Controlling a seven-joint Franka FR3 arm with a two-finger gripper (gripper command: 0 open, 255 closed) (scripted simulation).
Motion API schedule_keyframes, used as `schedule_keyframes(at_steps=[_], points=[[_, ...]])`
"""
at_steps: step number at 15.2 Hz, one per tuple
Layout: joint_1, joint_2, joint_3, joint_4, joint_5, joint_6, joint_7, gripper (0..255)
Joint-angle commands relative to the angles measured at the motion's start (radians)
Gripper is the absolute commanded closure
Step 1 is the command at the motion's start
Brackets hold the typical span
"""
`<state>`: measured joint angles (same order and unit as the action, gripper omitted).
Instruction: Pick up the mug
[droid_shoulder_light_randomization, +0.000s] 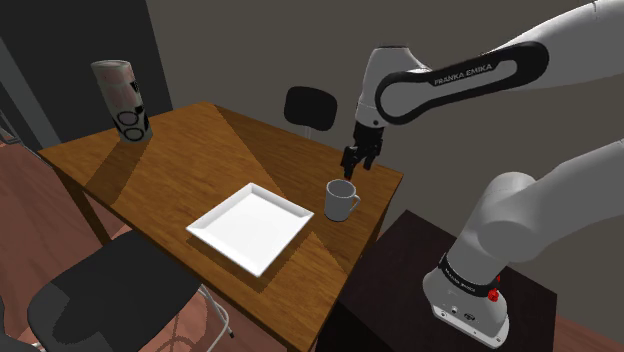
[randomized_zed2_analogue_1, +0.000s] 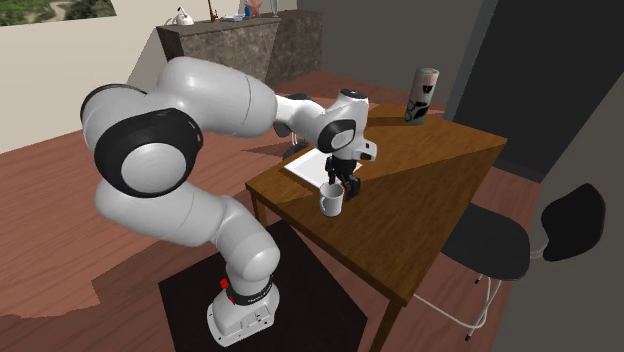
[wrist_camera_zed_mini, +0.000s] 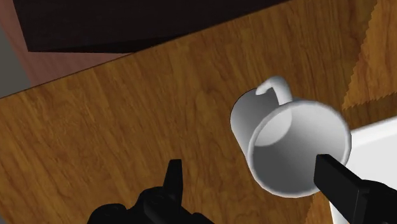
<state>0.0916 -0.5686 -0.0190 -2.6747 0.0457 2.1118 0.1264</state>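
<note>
From where I stand, a tall patterned cylinder (droid_shoulder_light_randomization: 122, 100) sits at the far left corner of the wooden table (droid_shoulder_light_randomization: 200, 140). A white square plate (droid_shoulder_light_randomization: 250, 228) lies near the middle, toward the near edge. Just beside the plate's right corner stands the white mug (droid_shoulder_light_randomization: 341, 200). It is upright on the wood, close to the edge that faces the dark stand (droid_shoulder_light_randomization: 400, 275), with its handle turned away from the plate.

The black gripper (droid_shoulder_light_randomization: 356, 166) hangs above the mug, a little toward its far side. Its fingers (wrist_camera_zed_mini: 347, 184) are spread apart and touch nothing. Seen along the hand, the mug sits nearer one finger than the other, not centred in the gap.

I'd say the reach is mostly made, but the grasp has not yet begun. What remains is lining up, lowering, closing on the mug and lifting it off the table.
</note>
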Motion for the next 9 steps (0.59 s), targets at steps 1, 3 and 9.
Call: schedule_keyframes(at_steps=[1,3,9], points=[[0.018,0.057,0.010,-0.019,0.023,0.076,0.008,0],[0.023,0.081,0.012,-0.033,0.030,0.114,0.008,0],[0.026,0.140,0.011,-0.076,0.037,0.216,0.000,0]])
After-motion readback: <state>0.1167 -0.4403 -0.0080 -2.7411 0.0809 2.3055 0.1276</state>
